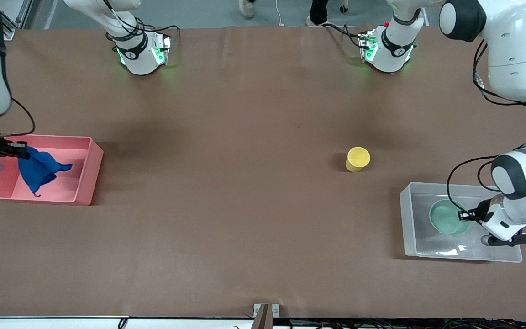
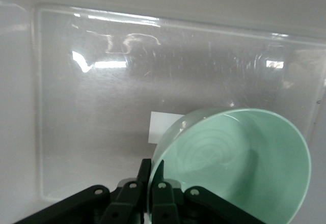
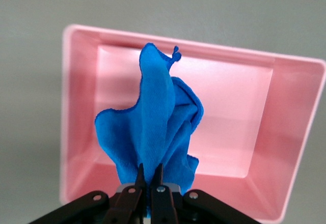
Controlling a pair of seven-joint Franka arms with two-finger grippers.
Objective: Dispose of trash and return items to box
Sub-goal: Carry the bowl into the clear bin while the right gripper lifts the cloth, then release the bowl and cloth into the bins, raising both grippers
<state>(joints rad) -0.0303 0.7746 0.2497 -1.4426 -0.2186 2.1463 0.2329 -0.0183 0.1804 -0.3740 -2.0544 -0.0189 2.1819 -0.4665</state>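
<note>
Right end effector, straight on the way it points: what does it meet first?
Likely the pink bin's floor. The right end effector is shut on the blue cloth and points down into the bin; the hanging cloth would touch first. Depth is unclear.

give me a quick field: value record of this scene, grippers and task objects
left gripper: shut on the rim of the mint-green bowl, over the clear box
right gripper: shut on the blue cloth, over the pink bin
blue cloth: hanging from the gripper, not yet released
mint-green bowl: tilted in the grip, above the box floor near the white label
yellow cup: upright on the table, outside the box, farther from the front camera than it
</note>
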